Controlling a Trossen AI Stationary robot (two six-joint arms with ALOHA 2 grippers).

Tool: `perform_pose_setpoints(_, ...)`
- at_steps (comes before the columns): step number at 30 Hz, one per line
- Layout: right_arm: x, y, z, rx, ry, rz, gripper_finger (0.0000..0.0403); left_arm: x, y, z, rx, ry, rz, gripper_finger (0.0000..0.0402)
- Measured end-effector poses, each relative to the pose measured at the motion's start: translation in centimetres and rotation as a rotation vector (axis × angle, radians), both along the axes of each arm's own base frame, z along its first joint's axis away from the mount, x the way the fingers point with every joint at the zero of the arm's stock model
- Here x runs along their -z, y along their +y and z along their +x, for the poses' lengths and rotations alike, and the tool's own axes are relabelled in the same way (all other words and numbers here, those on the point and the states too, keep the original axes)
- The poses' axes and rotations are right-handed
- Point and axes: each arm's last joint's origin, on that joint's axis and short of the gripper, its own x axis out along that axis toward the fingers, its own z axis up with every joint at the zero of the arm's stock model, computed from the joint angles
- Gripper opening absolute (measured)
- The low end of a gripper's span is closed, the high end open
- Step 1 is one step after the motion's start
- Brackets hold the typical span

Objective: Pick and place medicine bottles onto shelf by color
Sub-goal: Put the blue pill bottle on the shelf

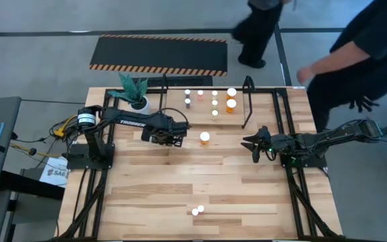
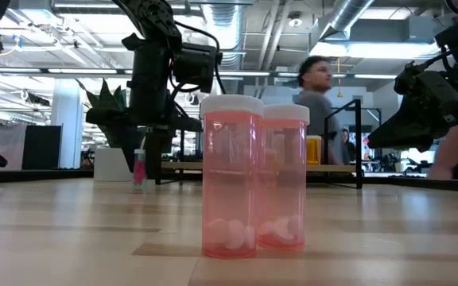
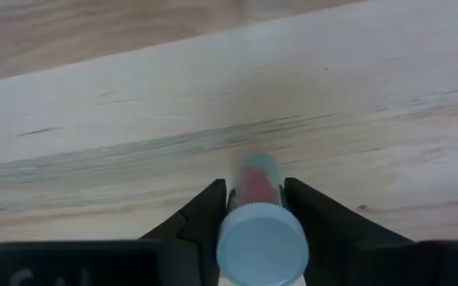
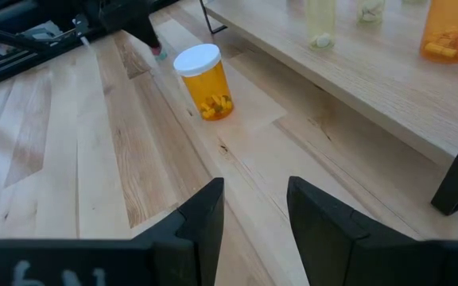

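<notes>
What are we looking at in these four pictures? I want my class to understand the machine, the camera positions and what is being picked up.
Two robot arms work at a wooden table. One picture looks down from above, one looks level across the tabletop, and two come from cameras on the arms' wrists. The left gripper has its fingers on either side of a small pink medicine bottle. The right gripper waits, holding nothing. An orange bottle and two pink bottles stand on the table; more stand on the shelf.

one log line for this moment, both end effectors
left end effector: closing around pink bottle on table | right end effector: empty, idle at right | orange bottle: loose on table | shelf: partly filled
</notes>
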Motion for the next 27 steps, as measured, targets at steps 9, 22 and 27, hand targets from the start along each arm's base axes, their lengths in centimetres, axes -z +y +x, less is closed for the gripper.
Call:
perform_pose_setpoints(9,0.0,0.0,0.0,0.000,0.000,0.000,0.0162,-0.5,0.1,0.3,0.041,-0.008,0.001,0.0096)
perform_pose_setpoints(22,0.0,0.0,0.0,0.000,0.000,0.000,0.0162,-3.5,0.5,2.4,0.163,-0.105,0.077,0.0095)
perform_pose_setpoints(27,0.0,0.0,0.0,0.000,0.000,0.000,0.0162,-5.2,0.9,3.3,0.270,-0.133,0.161,0.0095)
